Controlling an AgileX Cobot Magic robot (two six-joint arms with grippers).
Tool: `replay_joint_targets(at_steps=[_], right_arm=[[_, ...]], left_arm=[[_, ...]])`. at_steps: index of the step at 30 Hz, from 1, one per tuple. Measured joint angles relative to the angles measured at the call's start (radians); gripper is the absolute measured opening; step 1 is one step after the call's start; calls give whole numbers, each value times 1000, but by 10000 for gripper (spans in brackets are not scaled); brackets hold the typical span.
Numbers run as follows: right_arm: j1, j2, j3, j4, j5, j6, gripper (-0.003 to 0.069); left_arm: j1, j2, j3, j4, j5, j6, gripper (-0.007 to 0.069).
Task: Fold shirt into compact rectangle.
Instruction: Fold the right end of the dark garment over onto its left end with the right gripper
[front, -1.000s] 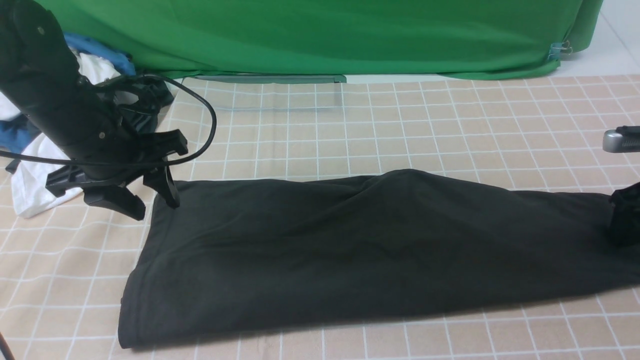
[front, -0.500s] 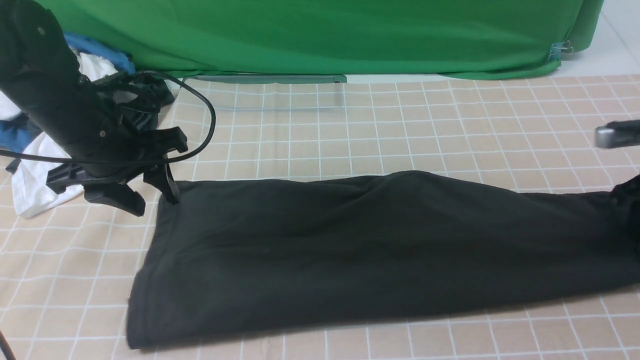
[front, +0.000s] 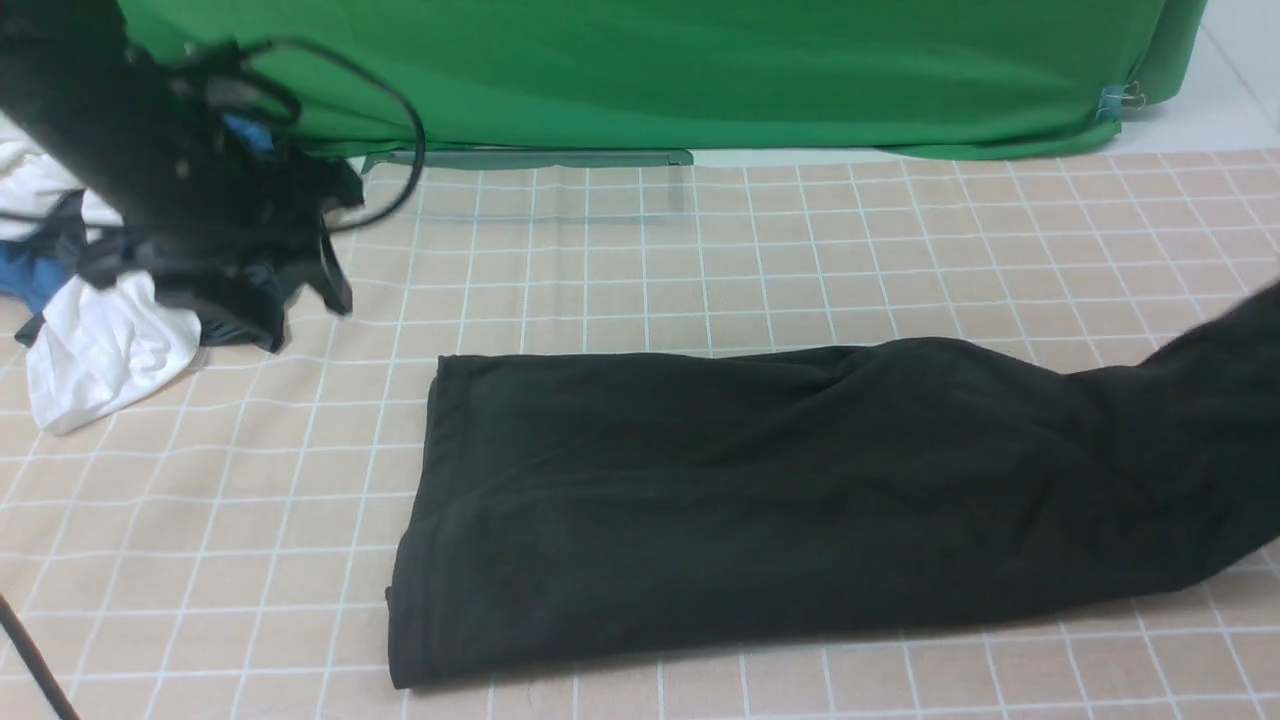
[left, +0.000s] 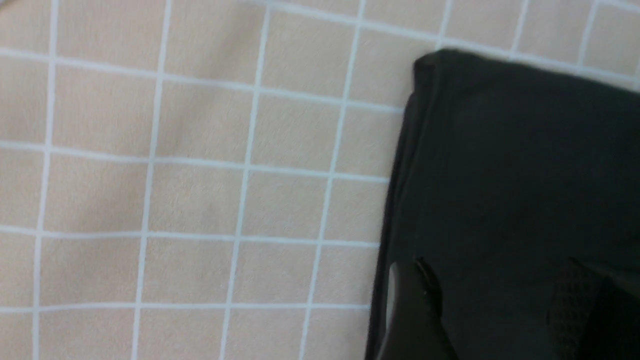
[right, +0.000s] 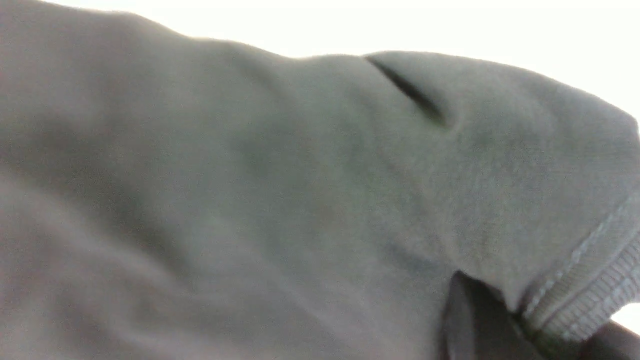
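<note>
The black shirt (front: 760, 500) lies as a long folded band across the checked cloth, print and label hidden. Its left end is flat with a square corner (left: 430, 62). Its right end rises off the table towards the frame's right edge (front: 1240, 340). My left gripper (front: 295, 310) hangs open above the table, up and left of that corner and apart from it; its fingers (left: 410, 310) stand wide with nothing between them. My right gripper (right: 530, 330) is out of the front view; in the right wrist view it is shut on the shirt beside the ribbed collar (right: 590, 295).
A pile of other garments, white (front: 100, 350) and blue (front: 30, 280), lies at the far left behind my left arm. A green backdrop (front: 640, 70) closes the far side. A black cable (front: 410, 110) loops off the left arm.
The shirt has slid to the right, its left edge now well away from my left gripper. The left gripper has risen and drawn back. The shirt's right end has lifted.
</note>
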Motion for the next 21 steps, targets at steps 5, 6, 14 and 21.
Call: replay_joint_targets(at_steps=[5,6,14,21], right_arm=[[250,-26,-27,6,-3,206,87],[303,-26,-34,8,-15,247,87],[603,28,-121,41,-160,477,87],[729,123,-169,83,-296,543,87]], left_arm=[[0,0,-98,-14,23,7,345],[0,0,-107,-18,27,10,345],[0,0,-116,-42,40,58,345],[0,0,-116,-44,41,63,345]])
